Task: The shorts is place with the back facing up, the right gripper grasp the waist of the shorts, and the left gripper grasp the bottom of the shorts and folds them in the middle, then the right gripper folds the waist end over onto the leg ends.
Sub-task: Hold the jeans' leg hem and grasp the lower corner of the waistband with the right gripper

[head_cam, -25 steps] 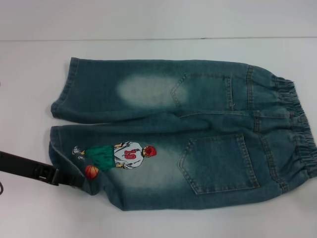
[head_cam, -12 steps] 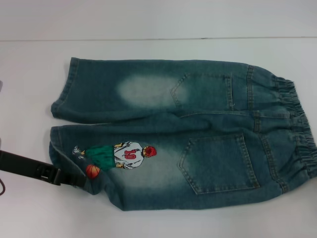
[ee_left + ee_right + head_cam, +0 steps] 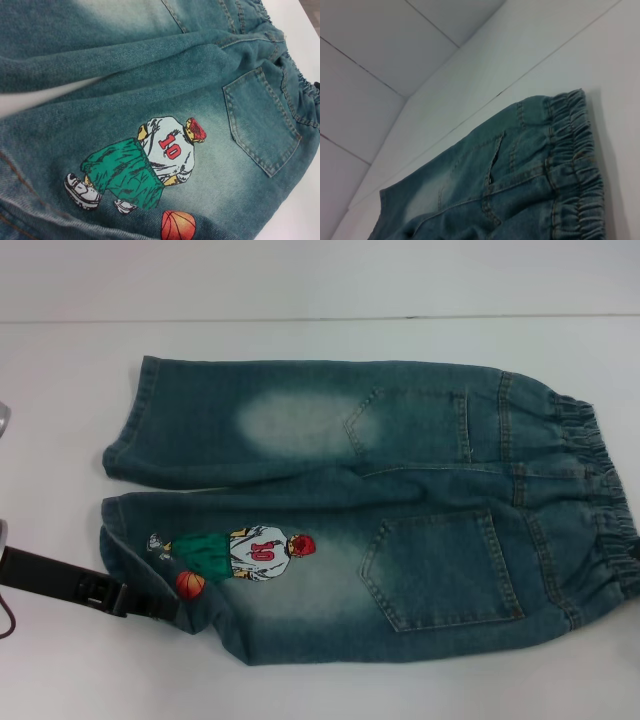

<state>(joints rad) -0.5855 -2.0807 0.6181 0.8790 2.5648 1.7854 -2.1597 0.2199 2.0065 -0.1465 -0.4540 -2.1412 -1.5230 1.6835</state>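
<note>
White table (image 3: 60,670) holds the shorts (image 3: 400,500) lengthwise, waist rightward; left gripper (image 3: 150,602) shut at the near leg hem.

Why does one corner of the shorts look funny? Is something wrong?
Mostly fine: the shorts lie flat, back pockets up. The odd spot is the near leg hem by the basketball. It looks bunched and curled where the left gripper reaches it. No tears or stains show.
</note>
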